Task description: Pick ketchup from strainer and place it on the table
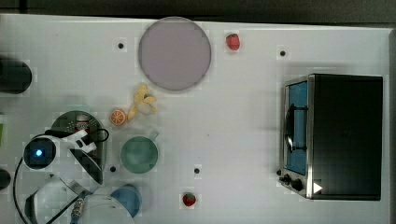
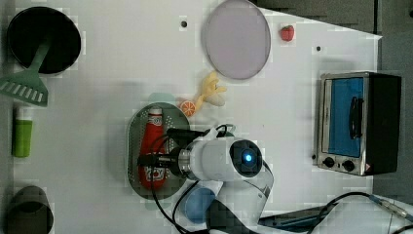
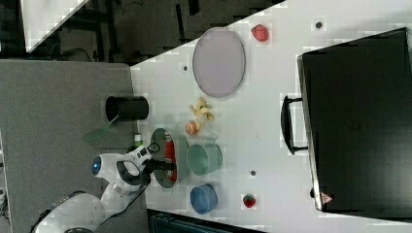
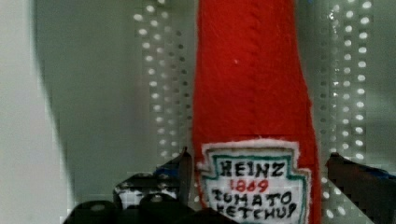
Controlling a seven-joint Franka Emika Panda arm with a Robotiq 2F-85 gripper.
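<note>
White counter [image 2: 97, 58] carrying pale green strainer [image 2: 134, 146]. Red ketchup [image 2: 152, 141] lying inside strainer, cap pointing toward orange slice [image 2: 187, 107]. End effector [image 4: 261, 182] hovering over ketchup label, fingers [image 4: 180, 170] spread apart, flanking bottle, not clamping.

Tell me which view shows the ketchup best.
Left view: the ketchup shows nearly whole, lying in the strainer. Wrist view gives a label close-up; top view has the arm over most of it; right view shows a red sliver.
</note>
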